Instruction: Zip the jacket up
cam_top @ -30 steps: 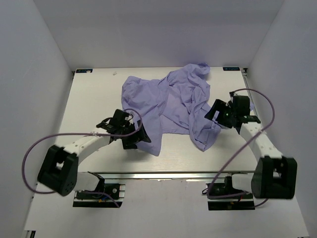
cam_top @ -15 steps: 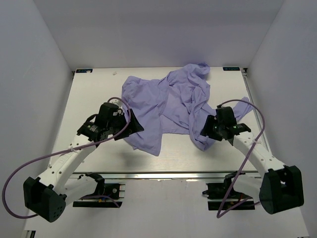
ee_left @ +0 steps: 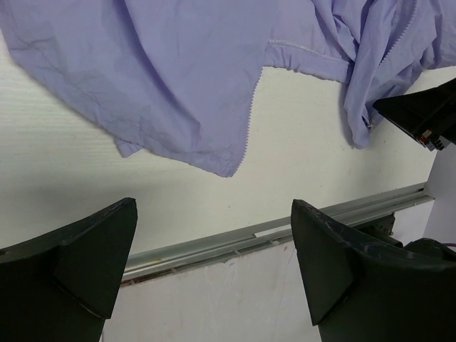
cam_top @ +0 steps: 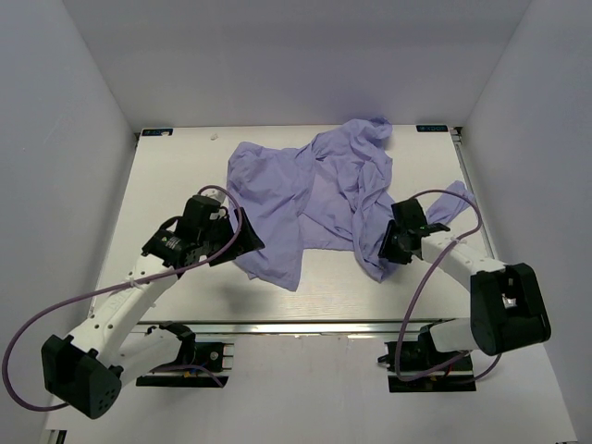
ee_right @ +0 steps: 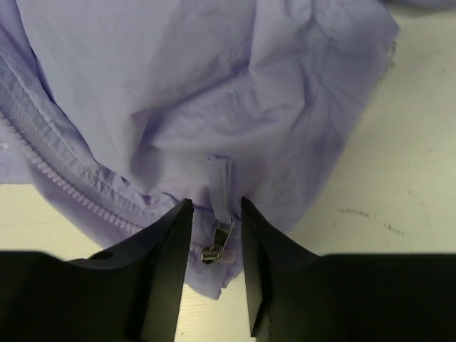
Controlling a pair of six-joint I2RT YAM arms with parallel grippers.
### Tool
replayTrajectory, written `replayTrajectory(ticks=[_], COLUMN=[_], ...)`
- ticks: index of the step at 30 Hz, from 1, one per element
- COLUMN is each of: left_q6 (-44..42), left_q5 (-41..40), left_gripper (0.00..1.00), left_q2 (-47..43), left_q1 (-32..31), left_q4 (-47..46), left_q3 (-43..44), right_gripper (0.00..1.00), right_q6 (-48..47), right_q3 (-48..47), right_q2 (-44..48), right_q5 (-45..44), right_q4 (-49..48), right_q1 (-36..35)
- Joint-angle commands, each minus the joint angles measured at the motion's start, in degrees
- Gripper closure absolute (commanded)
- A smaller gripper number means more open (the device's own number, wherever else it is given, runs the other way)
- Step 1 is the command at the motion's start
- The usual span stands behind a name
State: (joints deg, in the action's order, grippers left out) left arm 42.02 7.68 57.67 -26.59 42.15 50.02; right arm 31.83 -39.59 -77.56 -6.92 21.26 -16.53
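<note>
Top external view: the jacket lies crumpled on the white table, spread from the centre toward the far right, with one bunched end at the far edge and a sleeve trailing out to the right. It is unzipped; its two front edges lie apart, one ending in a pointed corner near the middle of the table, the other hanging down in a fold on the right.

The left gripper hovers just left of that pointed corner. In the left wrist view its fingers stand spread as wide as they go, with nothing between them but bare table and the metal rail at the near edge. The corner of the hem, with a line of zipper teeth running up its edge, lies beyond the fingertips and apart from them.

The right gripper sits at the near tip of the right-hand fold. In the right wrist view its fingers stand close together on either side of the zipper pull, a small metal piece hanging from a fabric tab. A sliver of gap shows on each side of the pull, so the fingers bracket it without visibly pinching it. More teeth run off to the left along the hem.
</note>
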Motion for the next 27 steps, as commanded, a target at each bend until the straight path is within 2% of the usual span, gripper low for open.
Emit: replayTrajectory(ticks=[1, 2, 4, 5, 6, 13, 19, 24, 27], left_q6=[-0.62, -0.62, -0.54, -0.54, -0.54, -0.18, 0.52, 1.92, 2.45], left_q5=[-1.09, -1.0, -0.74, -0.74, -0.65, 0.93, 1.72, 1.98, 1.9], left_gripper=[0.02, 0.02, 0.02, 0.02, 0.02, 0.02, 0.02, 0.02, 0.02], left_q2=[0.16, 0.34, 1.13, 1.3, 1.39, -0.1, -3.61, -6.78, -8.53], left_q1=[-0.04, -0.04, -0.04, -0.04, -0.04, -0.04, -0.04, -0.04, -0.04], left_q4=[-0.4, -0.66, -0.84, -0.93, -1.1, -2.16, -1.63, -0.76, 0.03], left_q3=[-0.8, -0.8, -0.54, -0.45, -0.36, -0.8, -2.64, -4.57, -5.72], right_gripper=[0.64, 0.68, 0.9, 0.9, 1.0, 1.0, 1.0, 1.0, 1.0], right_q6=[-0.37, -0.46, -0.46, -0.46, -0.72, -4.05, -6.43, -4.68, -1.52], right_q3=[-1.19, -1.36, -1.97, -2.33, -2.68, -3.74, -2.07, 0.65, 1.88], right_q2=[-0.93, -0.93, 0.12, 0.13, 1.26, 10.66, 19.46, 21.4, 18.33], right_q5=[0.5, 0.5, -0.55, -0.73, -0.82, 1.46, 6.48, 5.52, 4.55], right_q4=[-4.11, -4.03, -3.51, -2.98, -2.45, 0.54, 2.29, -0.06, -5.49], right_q1=[-0.17, -0.25, -0.25, -0.17, -0.25, -2.0, -8.5, -23.61, -36.41])
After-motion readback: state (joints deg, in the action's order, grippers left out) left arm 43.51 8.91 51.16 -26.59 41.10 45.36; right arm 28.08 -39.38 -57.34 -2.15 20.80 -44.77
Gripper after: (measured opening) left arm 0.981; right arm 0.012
